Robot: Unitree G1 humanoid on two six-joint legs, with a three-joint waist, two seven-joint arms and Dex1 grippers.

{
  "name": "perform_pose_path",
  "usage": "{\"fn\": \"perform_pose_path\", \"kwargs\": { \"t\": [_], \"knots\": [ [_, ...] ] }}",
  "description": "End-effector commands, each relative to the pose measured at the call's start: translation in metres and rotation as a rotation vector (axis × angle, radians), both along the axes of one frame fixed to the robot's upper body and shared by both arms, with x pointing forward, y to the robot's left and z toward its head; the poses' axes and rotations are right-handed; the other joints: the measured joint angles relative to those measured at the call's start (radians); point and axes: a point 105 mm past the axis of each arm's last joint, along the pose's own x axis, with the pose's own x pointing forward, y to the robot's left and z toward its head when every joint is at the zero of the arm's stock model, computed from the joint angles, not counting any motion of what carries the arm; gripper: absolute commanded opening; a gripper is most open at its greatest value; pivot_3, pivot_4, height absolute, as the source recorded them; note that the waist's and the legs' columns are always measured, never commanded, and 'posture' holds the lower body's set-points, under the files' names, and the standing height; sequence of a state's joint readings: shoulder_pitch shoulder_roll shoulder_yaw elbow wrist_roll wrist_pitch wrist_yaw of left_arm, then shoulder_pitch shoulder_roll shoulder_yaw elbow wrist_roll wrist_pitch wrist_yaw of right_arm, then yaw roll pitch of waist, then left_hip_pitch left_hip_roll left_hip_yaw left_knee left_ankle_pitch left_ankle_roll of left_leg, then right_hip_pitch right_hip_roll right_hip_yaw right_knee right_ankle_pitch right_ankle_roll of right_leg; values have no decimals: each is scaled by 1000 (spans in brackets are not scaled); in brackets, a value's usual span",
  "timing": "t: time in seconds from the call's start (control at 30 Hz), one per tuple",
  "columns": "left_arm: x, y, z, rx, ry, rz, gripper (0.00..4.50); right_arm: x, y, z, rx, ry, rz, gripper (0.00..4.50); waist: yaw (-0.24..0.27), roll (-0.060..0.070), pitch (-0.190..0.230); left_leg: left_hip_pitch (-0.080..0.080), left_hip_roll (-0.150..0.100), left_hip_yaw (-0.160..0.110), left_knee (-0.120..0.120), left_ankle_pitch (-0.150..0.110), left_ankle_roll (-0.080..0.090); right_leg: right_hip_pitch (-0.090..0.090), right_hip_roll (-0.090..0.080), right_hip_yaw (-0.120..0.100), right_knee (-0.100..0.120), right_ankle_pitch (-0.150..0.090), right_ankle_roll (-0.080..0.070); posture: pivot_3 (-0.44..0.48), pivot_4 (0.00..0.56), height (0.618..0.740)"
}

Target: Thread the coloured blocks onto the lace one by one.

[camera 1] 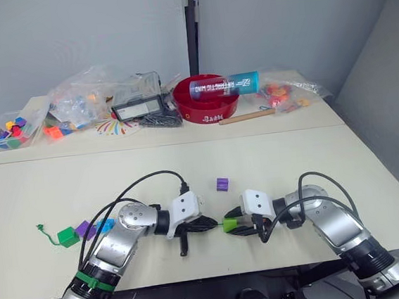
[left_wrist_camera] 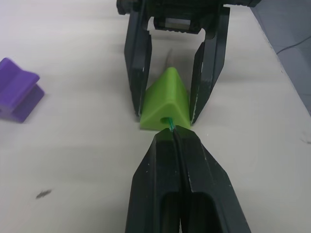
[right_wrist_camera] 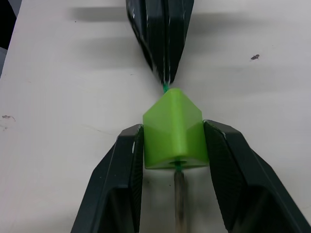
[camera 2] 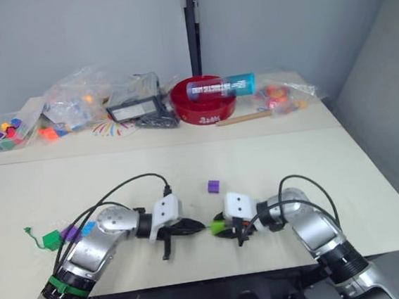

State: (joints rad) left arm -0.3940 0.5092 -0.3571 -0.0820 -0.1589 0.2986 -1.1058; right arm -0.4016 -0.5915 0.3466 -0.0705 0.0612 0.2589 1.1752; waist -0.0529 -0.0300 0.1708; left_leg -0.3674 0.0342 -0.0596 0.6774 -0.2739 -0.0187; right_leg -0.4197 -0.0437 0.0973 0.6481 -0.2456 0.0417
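At the near edge of the table, your two grippers meet tip to tip, and the whole job turns on that short line between them. Your right gripper has its fingers clamped on the flat sides of the lime green block, holding it with its hole pointing straight at your left arm. Your left gripper is pinched shut on the lace, with a sliver of green cord showing between its tips and the mouth of the hole. In the right wrist view, cord also shows at the block's far hole, with a pale stiff tip beyond it, so the lace looks to have gone right through.

The block's hole and the lace lie along one axis, running left to right across your front. Any pull wants to follow that line; a sideways tug could bind the cord in the hole.

The other pieces wait elsewhere: a purple block sits loose just beyond the grippers, while the dark green block, a second purple block and the light blue block cluster by your left elbow, near the lace's knotted end.
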Motion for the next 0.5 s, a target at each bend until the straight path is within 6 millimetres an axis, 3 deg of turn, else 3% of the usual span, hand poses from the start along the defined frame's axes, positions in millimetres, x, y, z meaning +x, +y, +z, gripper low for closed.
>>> {"fn": "perform_pose_path", "kwargs": {
  "t": [0.03, 0.13, 0.43, 0.5],
  "knots": [
    [-3, -8, 4, -1, -12, -29, 24, -9, 1, -19, -45, 68, 10, 1384, 0, 0, 0, 0, 0, 0, 0, 0, 0, 0, 0, 0, 0, 0, 0, 0, 150, 740],
    [2, -4, 3, 13, -9, 5, 24, -10, 1, -19, -45, 70, 10, 1384, 1, 0, 0, 0, 0, 0, 0, 0, 0, 0, 0, 0, 0, 0, 0, 0, 150, 740],
    [4, 1, 16, 15, -40, -3, 2833, -12, 0, -22, -37, 99, 0, 1384, 1, 0, 0, 0, 0, 0, 0, 0, 0, 0, 0, 0, 0, 0, 0, 0, 150, 740],
    [3, 0, 16, 22, -52, -13, 3506, -11, 1, -21, -22, 102, -10, 2465, 1, 0, 0, 0, 0, 0, 0, 0, 0, 0, 0, 0, 0, 0, 0, 0, 150, 740]
  ]
}}
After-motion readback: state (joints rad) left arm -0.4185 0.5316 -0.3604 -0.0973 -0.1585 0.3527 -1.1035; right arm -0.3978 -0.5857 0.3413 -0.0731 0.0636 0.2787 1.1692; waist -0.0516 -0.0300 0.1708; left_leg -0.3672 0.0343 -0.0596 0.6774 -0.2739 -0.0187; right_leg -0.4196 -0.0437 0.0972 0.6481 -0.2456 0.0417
